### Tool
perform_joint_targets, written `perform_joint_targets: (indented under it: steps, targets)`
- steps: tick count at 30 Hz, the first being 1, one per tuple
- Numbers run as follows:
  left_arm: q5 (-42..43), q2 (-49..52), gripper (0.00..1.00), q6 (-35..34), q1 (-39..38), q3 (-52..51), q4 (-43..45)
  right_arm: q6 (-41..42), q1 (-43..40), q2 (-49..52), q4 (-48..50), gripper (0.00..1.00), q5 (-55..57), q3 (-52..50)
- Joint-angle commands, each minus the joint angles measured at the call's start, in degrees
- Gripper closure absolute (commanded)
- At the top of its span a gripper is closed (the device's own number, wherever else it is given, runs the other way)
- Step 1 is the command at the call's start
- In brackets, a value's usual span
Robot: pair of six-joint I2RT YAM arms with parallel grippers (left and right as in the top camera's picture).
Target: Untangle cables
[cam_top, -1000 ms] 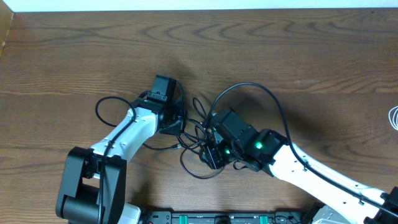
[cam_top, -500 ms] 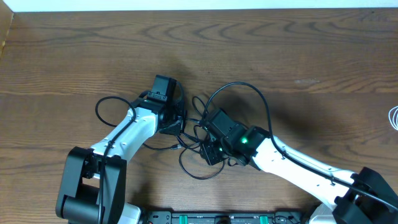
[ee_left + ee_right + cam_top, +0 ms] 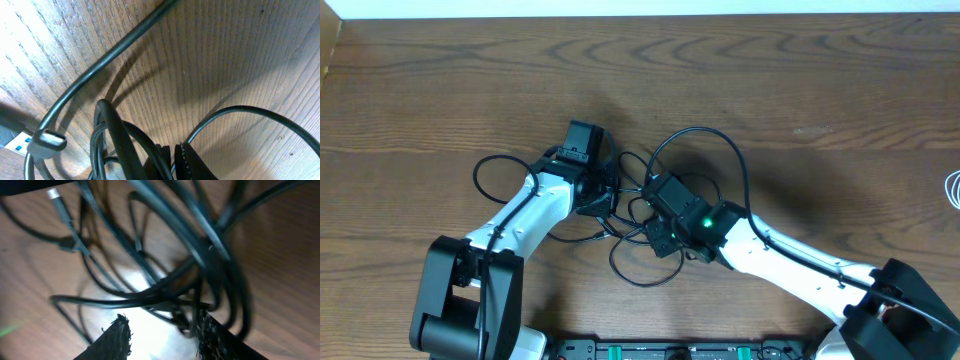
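The right jaws stand released. In the right wrist view their two fingers (image 3: 118,333) are apart, with bright bare desk (image 3: 155,337) between them and nothing pinched. Just past the tips the black cables (image 3: 200,245) cross the gap in a dense, blurred bundle of overlapping strands. One strand dips close to the finger on the right of that view, and we cannot tell whether it touches. A silver plug (image 3: 55,195) shows at the top left, on the end of a thin strand.

The left jaws are clenched. In the left wrist view only one ribbed finger (image 3: 192,162) shows, at the bottom edge. A bunch of black strands runs down right beside it, and we cannot tell whether any of them is pinched. A flat plug (image 3: 47,141) lies on the desk at the left of that view, and single strands arc away across the wood above and to the right.

From overhead, the cables lie knotted together near the middle of the desk, toward its near edge. The two sets of jaws face each other closely across the knot: the left ones meet its left side and the right ones sit over its right side. One loop (image 3: 638,275) spreads out toward the near edge.

The left arm (image 3: 525,215) reaches in from the lower left. The right arm (image 3: 800,265) reaches in from the lower right, with a green light (image 3: 705,222) lit near its wrist and a thicker wire (image 3: 720,140) arching above it. A white cable (image 3: 954,188) lies well apart at the right edge, only partly in view.
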Motion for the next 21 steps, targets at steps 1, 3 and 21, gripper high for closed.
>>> perform_joint_targets:
  steps: [1,3,21]
  targets:
    - [-1.3,0.6,0.9,0.0,-0.1,0.8,-0.4,-3.4,-2.0,2.1,0.7,0.58,4.5,0.6]
    - [-1.3,0.6,0.9,0.0,-0.1,0.8,-0.4,-3.9,-3.2,3.0,1.0,0.6,4.4,0.6]
    - [-2.9,0.6,0.9,0.0,-0.1,0.8,-0.4,-22.8,-8.7,2.2,2.4,0.99,-40.1,0.7]
